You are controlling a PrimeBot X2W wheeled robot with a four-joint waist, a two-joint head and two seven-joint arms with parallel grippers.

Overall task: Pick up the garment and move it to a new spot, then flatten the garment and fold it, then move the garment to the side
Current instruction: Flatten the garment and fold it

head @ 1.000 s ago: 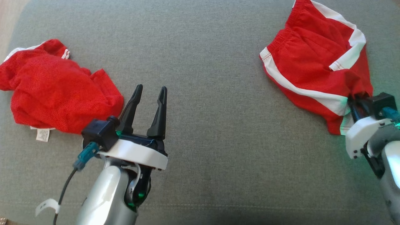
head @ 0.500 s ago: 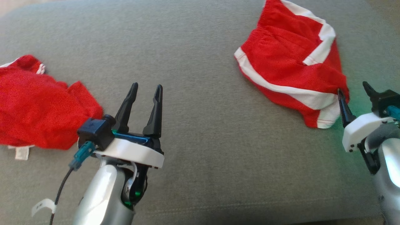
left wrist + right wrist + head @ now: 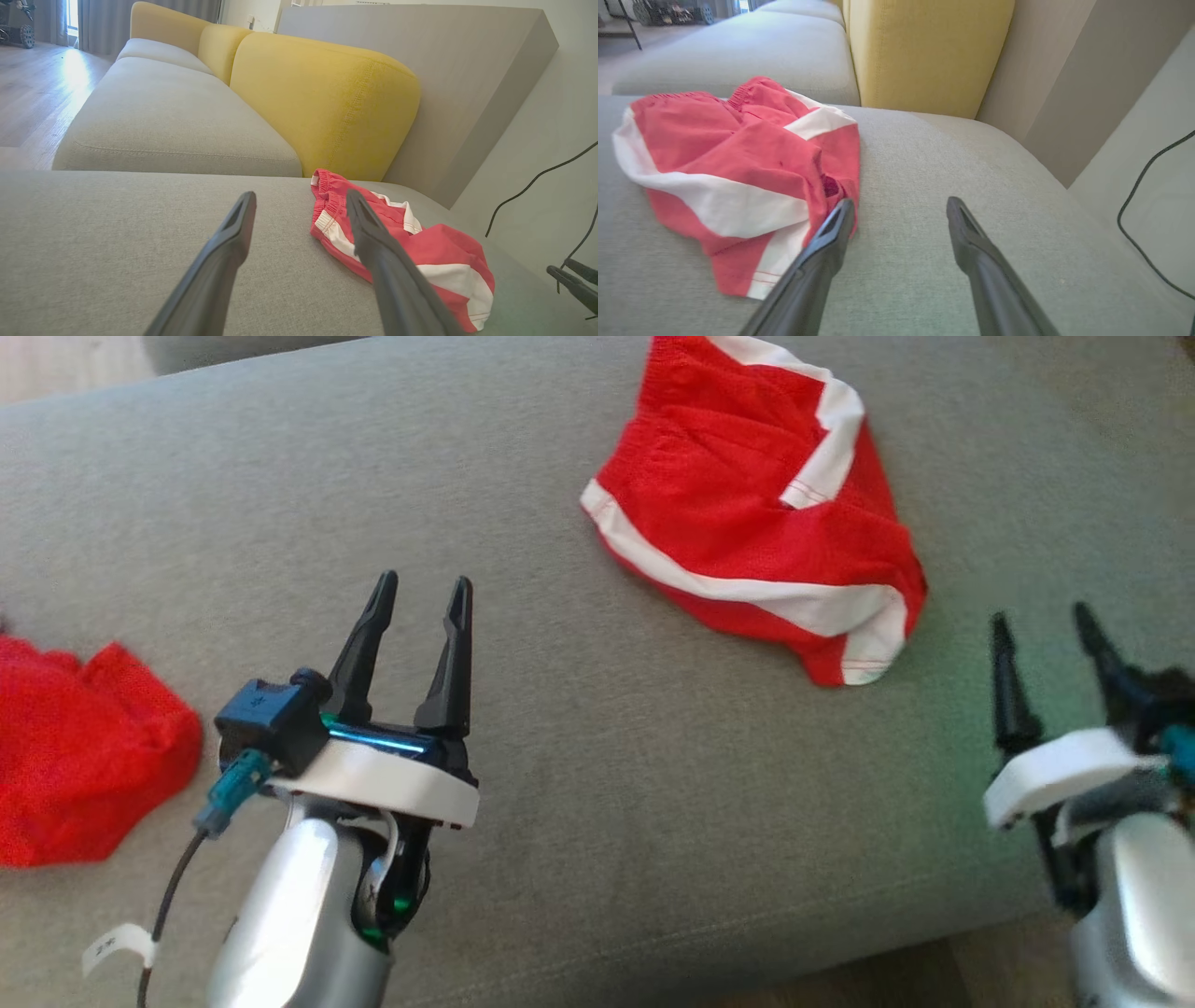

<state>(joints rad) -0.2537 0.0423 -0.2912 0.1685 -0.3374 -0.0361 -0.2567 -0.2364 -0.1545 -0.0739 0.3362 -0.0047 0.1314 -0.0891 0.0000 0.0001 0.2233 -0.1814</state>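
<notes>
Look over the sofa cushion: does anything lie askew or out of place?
The red shorts lie rumpled on the grey cushion, fabric folded over itself rather than flat. A second red garment sits bunched at the robot's left.

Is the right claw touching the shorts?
Apart. The head view shows bare cushion between the open right claw and the nearest edge of the shorts.

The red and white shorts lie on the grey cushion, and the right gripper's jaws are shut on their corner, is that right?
Not quite. The right gripper has its jaws open and holds nothing; the head view shows it beside the red and white shorts, not touching them. They do lie on the grey cushion.
</notes>
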